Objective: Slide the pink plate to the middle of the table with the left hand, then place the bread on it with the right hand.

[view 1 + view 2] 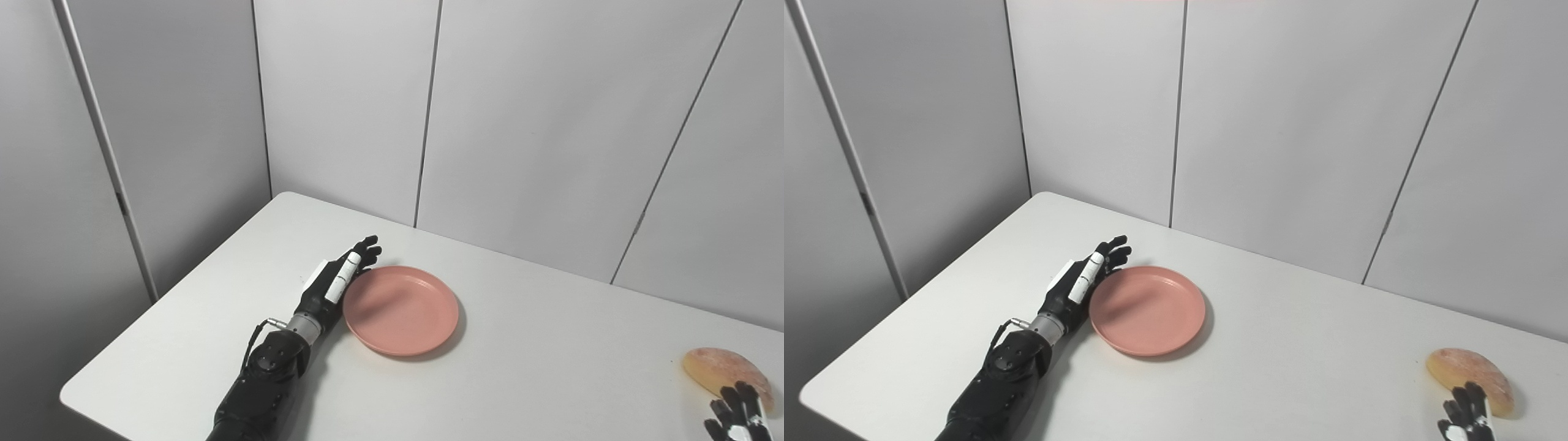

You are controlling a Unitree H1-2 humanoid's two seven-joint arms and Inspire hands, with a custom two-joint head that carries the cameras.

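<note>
Pink plate (401, 309) sat flat on white table (539, 367), left of centre, empty; left hand (335, 278) lay against plate's left rim, edge-on, fingers (368, 248) extended and held together, pointing toward far wall; touching rim along the hand's side, gripping nothing; left forearm (263, 373) came in from bottom edge, resting low over the tabletop. Bread (1470, 370), a curved golden loaf, lay near table's right edge, well apart from plate; right hand (1465, 419) just visible at bottom right corner, only fingertips (1473, 392) in view, reaching up to bread's near side; fingertips slightly apart, overlapping or touching the loaf's near edge, couldn't tell which; rest of hand cut off by frame, so couldn't tell whether open or closed, nor whether holding anything. Grey panelled wall (520, 122) behind table; table corner at far left tucked into wall corner.
</note>
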